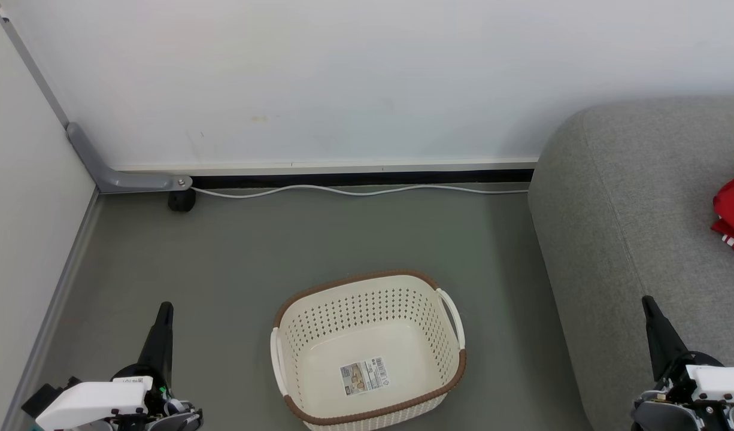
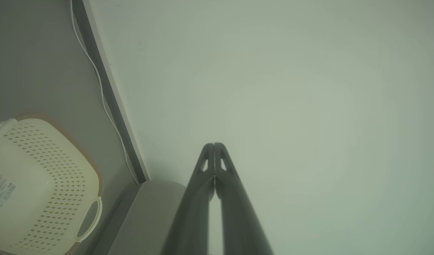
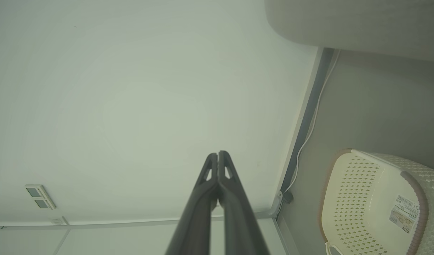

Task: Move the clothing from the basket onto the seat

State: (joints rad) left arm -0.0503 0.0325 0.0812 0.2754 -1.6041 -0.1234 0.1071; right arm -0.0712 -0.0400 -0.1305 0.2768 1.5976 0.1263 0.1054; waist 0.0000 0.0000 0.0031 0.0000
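The cream basket (image 1: 367, 311) with a brown rim stands on the floor, its inside bare but for a label sticker (image 1: 363, 377); it also shows as the basket (image 2: 43, 170) and the basket (image 3: 365, 198) in the wrist views. Red clothing (image 1: 733, 209) with white stripes lies on the grey seat (image 1: 630, 215) at the right edge, partly cut off. My left gripper (image 1: 164, 308) is shut and holds nothing, left of the basket. My right gripper (image 1: 647, 300) is shut and holds nothing, over the seat's front. Both pairs of fingers (image 2: 214, 146) (image 3: 217, 154) point at the white wall.
A white cable (image 1: 355, 191) runs along the base of the back wall. A grey bracket with a black caster (image 1: 181, 200) sits in the left corner. A white wall panel (image 1: 20, 239) bounds the left side. Grey floor (image 1: 235, 257) surrounds the basket.
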